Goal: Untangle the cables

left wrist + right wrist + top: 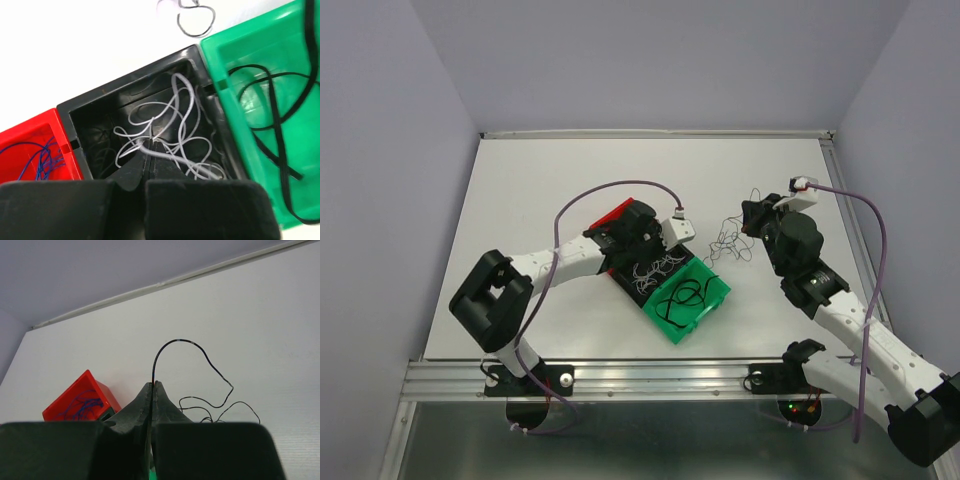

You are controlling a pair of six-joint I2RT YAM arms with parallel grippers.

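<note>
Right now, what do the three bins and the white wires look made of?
Red bin, black bin, green bin: probably moulded hard plastic with a glossy finish, since the walls catch highlights and the corners are rounded. White wires: seemingly thin plastic-sheathed cable, smooth with a slight sheen, holding loose springy loops. The core is not visible.

Left white-and-black robot arm bends inward, wrist tilted down, left gripper with black fingers pressed together. Right arm reaches forward, right gripper pinching a thin black cable.
</note>
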